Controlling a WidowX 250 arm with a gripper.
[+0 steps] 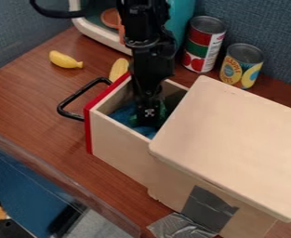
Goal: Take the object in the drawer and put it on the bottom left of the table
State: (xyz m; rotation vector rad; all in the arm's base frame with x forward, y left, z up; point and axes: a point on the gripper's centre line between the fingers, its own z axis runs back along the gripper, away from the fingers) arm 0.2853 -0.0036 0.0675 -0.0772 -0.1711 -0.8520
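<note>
Green object (162, 111): down inside the open drawer, glimpsed on both sides of the gripper; its full shape is hard to make out.
Drawer: pale wood (119, 146), red front (89, 130), black bar handle (60, 108), and here's crumpled blue material (124, 114) inside.
Black two-finger gripper (148, 119): right in there, pointing down among the green and blue; whether it's open or closed on anything, I can't tell.
Pale wooden box (231, 139): beside the drawer, lower right.
Brown wooden table (23, 100): yellow banana-shaped toy (65, 60) upper left, two labelled metal cans (200, 46) behind the drawer.
</note>
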